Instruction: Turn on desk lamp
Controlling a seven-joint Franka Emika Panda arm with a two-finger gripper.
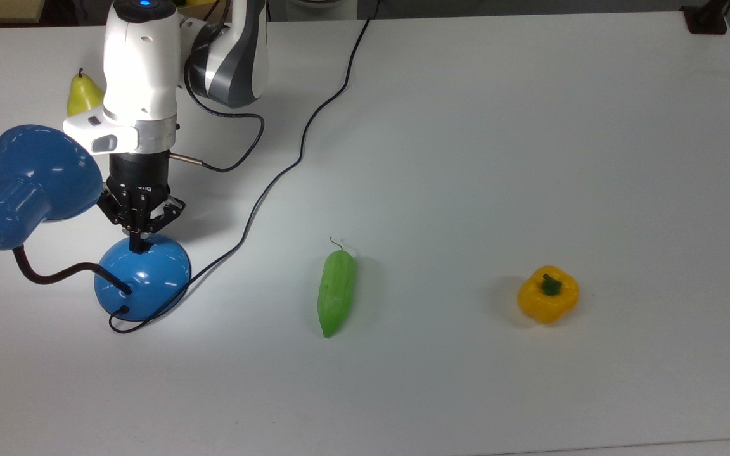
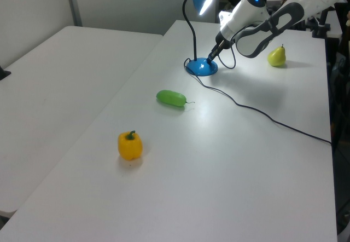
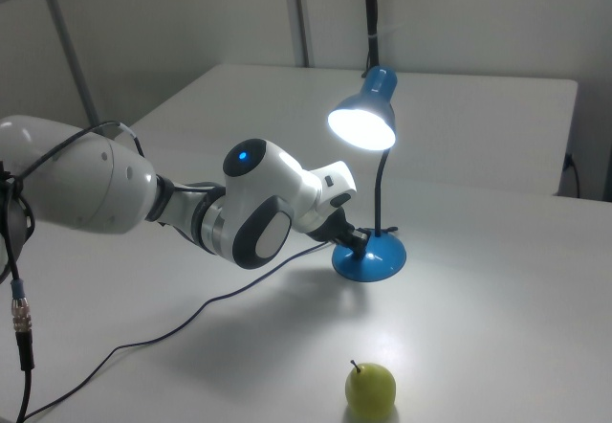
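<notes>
The gripper (image 1: pixel 140 244) is pointed down at a slant with its fingers drawn together into one tip, and nothing is held between them. That tip is pressed on the top of the lamp's round blue base (image 1: pixel 143 275), at the edge nearest the arm; in the right view the gripper (image 3: pixel 358 242) is seen meeting the base (image 3: pixel 369 258) from the right view's left.

From the base, the black neck (image 1: pixel 54 273) is bent away to the top view's left and carries the blue shade (image 1: pixel 32 180), which sits just beside the gripper's black wrist. In the right view the shade (image 3: pixel 368 115) is seen above the gripper, its mouth glowing white.

The lamp's black cord (image 1: pixel 276 177) is run from the base past the gripper toward the table's far edge.

Behind the arm a pear (image 1: pixel 82 94) is seen. Farther off, on the top view's right, a green cucumber (image 1: pixel 336 292) is laid on the white table (image 1: pixel 498 139), and well beyond it a yellow pepper (image 1: pixel 547 294).
</notes>
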